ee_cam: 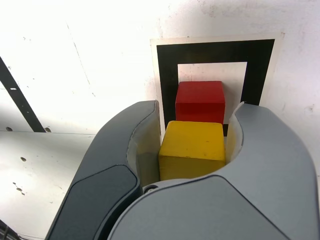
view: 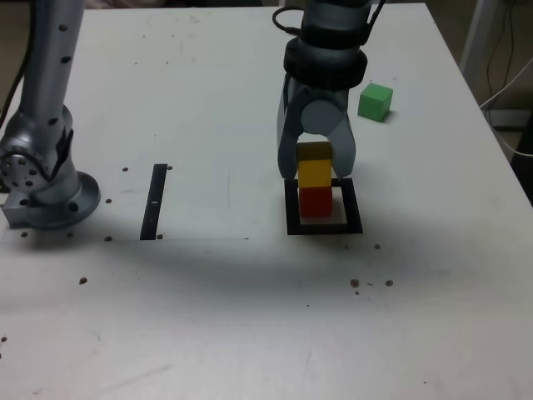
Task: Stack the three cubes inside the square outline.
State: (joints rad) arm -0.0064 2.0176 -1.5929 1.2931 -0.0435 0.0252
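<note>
The red cube (view: 315,202) (ee_cam: 200,101) stands in the white centre of the square outline (view: 354,218) (ee_cam: 215,50). Right on top of it is the yellow cube (view: 314,172) (ee_cam: 192,149), in line with the red one; whether it rests on it or hangs just above, I cannot tell. My gripper (view: 316,167) (ee_cam: 196,131) comes down from above and is shut on the yellow cube, one finger on each side. The green cube (view: 375,102) lies alone on the table, behind the gripper toward the exterior view's right.
A narrow black strip (view: 154,200) (ee_cam: 17,97) is stuck to the white table (view: 250,317) toward the exterior view's left of the outline. The arm's metal base (view: 46,187) stands at the exterior view's far left. Small dark specks dot the tabletop.
</note>
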